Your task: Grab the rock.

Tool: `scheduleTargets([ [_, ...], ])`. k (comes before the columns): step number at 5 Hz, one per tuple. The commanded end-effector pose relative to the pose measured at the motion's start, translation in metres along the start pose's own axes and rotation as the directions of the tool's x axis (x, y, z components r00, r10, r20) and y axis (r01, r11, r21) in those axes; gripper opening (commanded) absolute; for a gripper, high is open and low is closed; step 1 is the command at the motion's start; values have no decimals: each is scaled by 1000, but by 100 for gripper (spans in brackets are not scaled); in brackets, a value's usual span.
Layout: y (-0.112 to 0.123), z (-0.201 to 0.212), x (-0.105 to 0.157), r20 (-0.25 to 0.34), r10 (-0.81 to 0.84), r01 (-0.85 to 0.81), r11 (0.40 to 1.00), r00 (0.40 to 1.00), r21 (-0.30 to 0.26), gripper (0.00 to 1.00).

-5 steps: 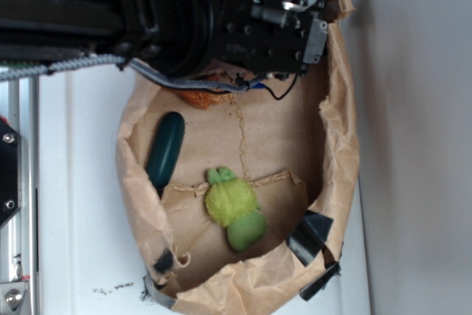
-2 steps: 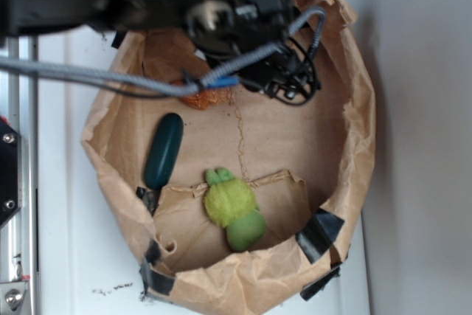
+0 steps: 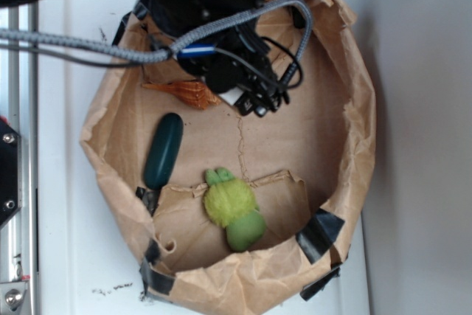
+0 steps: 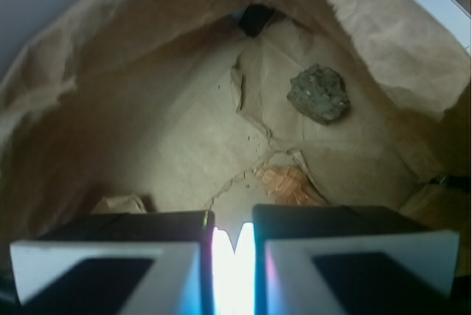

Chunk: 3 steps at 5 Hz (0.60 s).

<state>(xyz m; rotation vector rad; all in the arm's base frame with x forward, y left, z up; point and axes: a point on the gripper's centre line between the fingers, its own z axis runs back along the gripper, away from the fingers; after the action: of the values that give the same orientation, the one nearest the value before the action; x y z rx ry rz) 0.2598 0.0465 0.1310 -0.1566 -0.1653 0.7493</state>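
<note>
The rock is a small dark rough chunk lying on the brown paper floor, up and to the right of my gripper in the wrist view. In the exterior view the arm hides it. My gripper has its two fingers nearly together with only a thin bright gap and nothing between them. It hangs above the paper floor, well short of the rock. In the exterior view the gripper is inside the upper part of the paper bag.
The crumpled paper bag wall rings everything. An orange seashell lies just left of the gripper and also shows in the wrist view. A dark green oblong and a green plush toy lie lower down.
The arm has swung left and lower into the bag, uncovering the seashell. The bag's rim shifted and spread wider early on.
</note>
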Motion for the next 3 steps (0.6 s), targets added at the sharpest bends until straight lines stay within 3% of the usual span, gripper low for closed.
scheduleTargets([
  [1,18,5,30,184,167,-184,979,969,82,100],
  [3,29,-35,58,321,333,-396,905,887,156,100],
])
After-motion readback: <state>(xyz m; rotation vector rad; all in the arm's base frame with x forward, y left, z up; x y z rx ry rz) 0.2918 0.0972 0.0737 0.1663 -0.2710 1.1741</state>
